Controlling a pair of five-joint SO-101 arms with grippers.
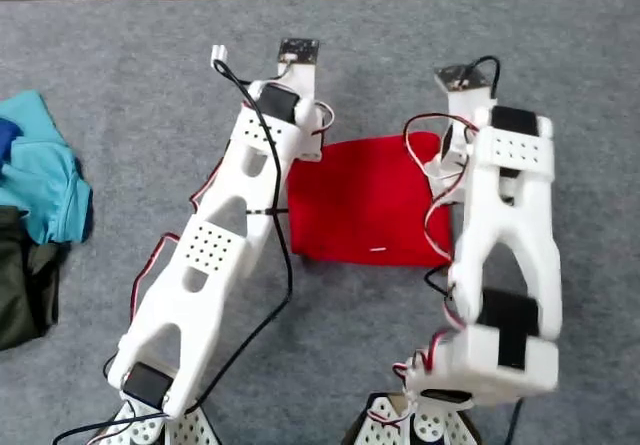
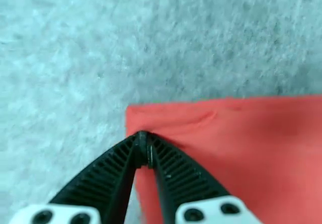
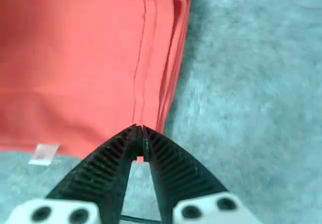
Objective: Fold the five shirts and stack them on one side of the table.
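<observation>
Left gripper [image 2: 143, 139]: jaws closed, tips on red shirt [image 2: 231, 153] edge near a corner.
Right gripper [image 3: 139, 132]: jaws closed, tips at hem beside folded side.
Red shirt: flat on grey table [image 1: 560, 55], between both arms.
Teal shirt [image 1: 45, 180], dark shirt [image 1: 25, 285]: crumpled beyond left arm, close together.

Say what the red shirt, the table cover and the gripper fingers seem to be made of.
The red shirt: thin matte cloth, likely cotton knit; it lies in soft layers with stitched seams. The table cover: grey felt or short carpet; fuzzy, flecked surface. The gripper fingers: black, probably hard plastic; moulded ribs, dull sheen.
</observation>
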